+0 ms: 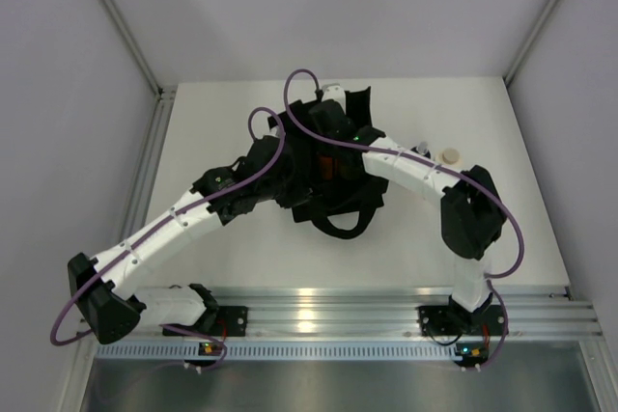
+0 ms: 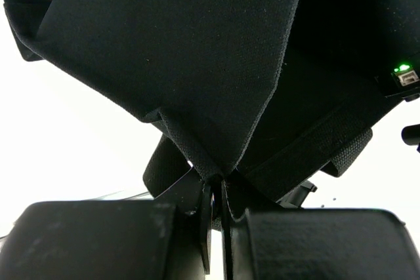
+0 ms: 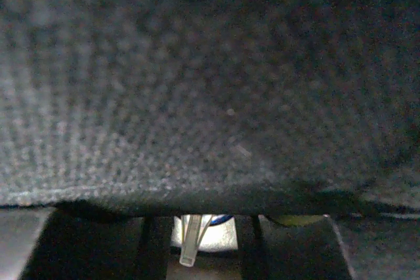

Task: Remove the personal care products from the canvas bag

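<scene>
The black canvas bag (image 1: 333,202) lies at the table's middle with a loop handle toward me. My left gripper (image 2: 217,185) is shut on a fold of the bag's edge (image 2: 197,96), at its left side in the top view (image 1: 259,156). My right gripper (image 3: 205,233) is inside the bag under fabric (image 3: 210,83). Its jaws stand a little apart, and a white and blue bottle cap (image 3: 220,231) fills the gap. A yellow-green sliver (image 3: 295,219) shows beside it. An orange bottle (image 1: 328,167) shows in the bag's mouth. The cream-white cylinder (image 1: 450,154) stands on the table to the right.
A small pale item (image 1: 425,147) shows just behind my right forearm, next to the cylinder. Grey walls close in the table at the back and sides. An aluminium rail (image 1: 319,311) runs along the near edge.
</scene>
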`<state>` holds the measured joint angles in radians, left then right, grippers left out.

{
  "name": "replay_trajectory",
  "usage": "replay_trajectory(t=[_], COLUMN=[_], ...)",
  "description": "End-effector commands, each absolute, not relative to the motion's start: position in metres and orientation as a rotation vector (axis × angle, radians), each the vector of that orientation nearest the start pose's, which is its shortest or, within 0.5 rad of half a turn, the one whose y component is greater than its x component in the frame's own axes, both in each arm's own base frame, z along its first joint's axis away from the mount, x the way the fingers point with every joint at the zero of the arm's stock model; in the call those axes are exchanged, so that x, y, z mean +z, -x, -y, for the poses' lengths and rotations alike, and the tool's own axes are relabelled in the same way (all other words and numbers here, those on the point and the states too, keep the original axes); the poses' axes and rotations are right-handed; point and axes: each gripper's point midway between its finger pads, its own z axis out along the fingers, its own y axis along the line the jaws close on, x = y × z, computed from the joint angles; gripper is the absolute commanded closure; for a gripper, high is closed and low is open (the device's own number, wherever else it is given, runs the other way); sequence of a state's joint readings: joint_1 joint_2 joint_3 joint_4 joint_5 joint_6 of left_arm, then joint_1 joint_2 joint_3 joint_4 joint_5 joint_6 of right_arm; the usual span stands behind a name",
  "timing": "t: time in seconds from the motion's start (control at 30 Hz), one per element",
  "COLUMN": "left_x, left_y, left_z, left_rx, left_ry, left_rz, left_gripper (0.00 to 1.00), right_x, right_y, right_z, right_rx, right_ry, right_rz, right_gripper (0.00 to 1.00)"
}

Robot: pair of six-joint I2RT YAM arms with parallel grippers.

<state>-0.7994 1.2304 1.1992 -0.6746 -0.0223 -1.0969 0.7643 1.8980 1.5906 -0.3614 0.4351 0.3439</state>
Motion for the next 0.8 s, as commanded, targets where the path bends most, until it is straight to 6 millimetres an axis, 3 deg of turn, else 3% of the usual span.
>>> replay_trajectory(t=[0.0, 0.13, 0.27, 0.33, 0.47, 0.77], left_x=[0.263, 0.263, 0.265, 0.265, 0.265, 0.267], left_y=[-0.213, -0.213, -0.213, -0.214, -0.214, -0.215], left_z=[0.286, 0.286, 0.286, 0.286, 0.286, 0.286], left_rx=[-1.028, -1.028, -1.027, -1.025, -1.027, -1.028], left_ry=[0.318, 0.317, 0.316, 0.318, 0.317, 0.316], left_rz=[-2.414, -2.412, -2.407, -2.404, -2.405, -2.397], left_gripper=[1.0, 1.0, 1.0, 1.0, 1.0, 1.0], right_x=[0.152, 0.15, 0.151, 0.153, 0.176, 0.23], right_y=[-0.425, -0.425, -0.423, -0.423, -0.423, -0.423], right_z=[-0.314, -0.313, -0.314, -0.313, -0.312, -0.307], right_rx=[0.141, 0.137, 0.143, 0.146, 0.167, 0.218], right_ry=[0.212, 0.214, 0.226, 0.224, 0.211, 0.169], right_rz=[-2.178, -2.182, -2.182, -2.178, -2.133, -2.022], right_gripper=[0.65, 0.69, 0.89, 0.93, 1.0, 1.0])
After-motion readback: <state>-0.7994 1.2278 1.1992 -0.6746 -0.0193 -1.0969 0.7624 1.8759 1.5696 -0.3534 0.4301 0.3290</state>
